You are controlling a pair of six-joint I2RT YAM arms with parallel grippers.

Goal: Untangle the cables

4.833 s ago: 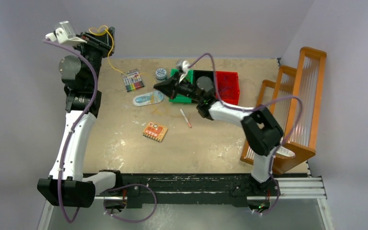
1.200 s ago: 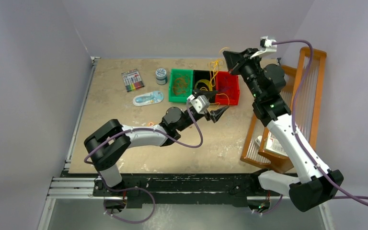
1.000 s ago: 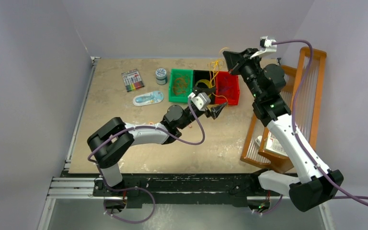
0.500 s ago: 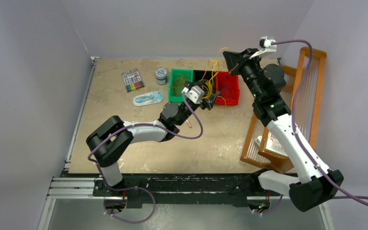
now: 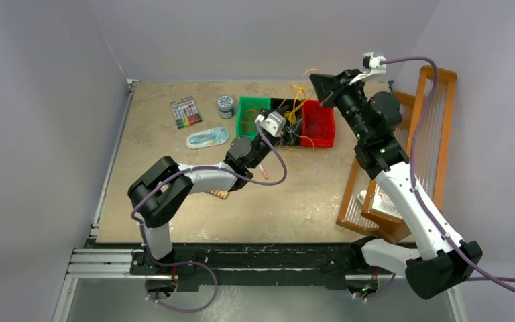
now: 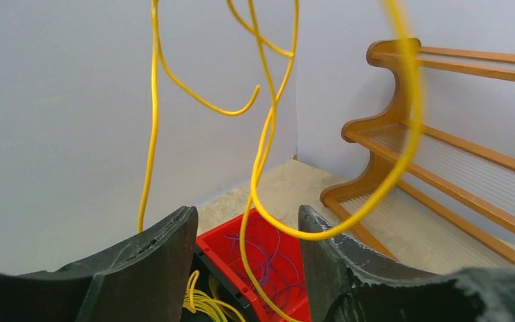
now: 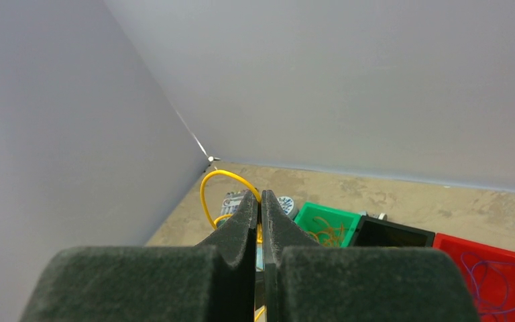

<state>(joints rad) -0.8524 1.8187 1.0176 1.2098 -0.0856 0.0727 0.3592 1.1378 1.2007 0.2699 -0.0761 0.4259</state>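
Observation:
My right gripper is raised above the bins' back edge, shut on a yellow cable that loops out past its tips. From it, yellow cables hang down into the black bin. My left gripper hovers over the black and red bins, open, with a hanging yellow strand passing loosely between its jaws. Purple cables lie in the red bin. More yellow cable is coiled in the black bin. Orange cables fill the green bin.
A wooden rack stands along the right edge, close to the right arm. A marker box, a round tin and a blue-white oval item lie left of the bins. A pen and an orange board lie by the left forearm.
My left gripper came down and over to the right, in among the hanging yellow strands, its jaws now narrowing a little. The right gripper rose and stayed shut.

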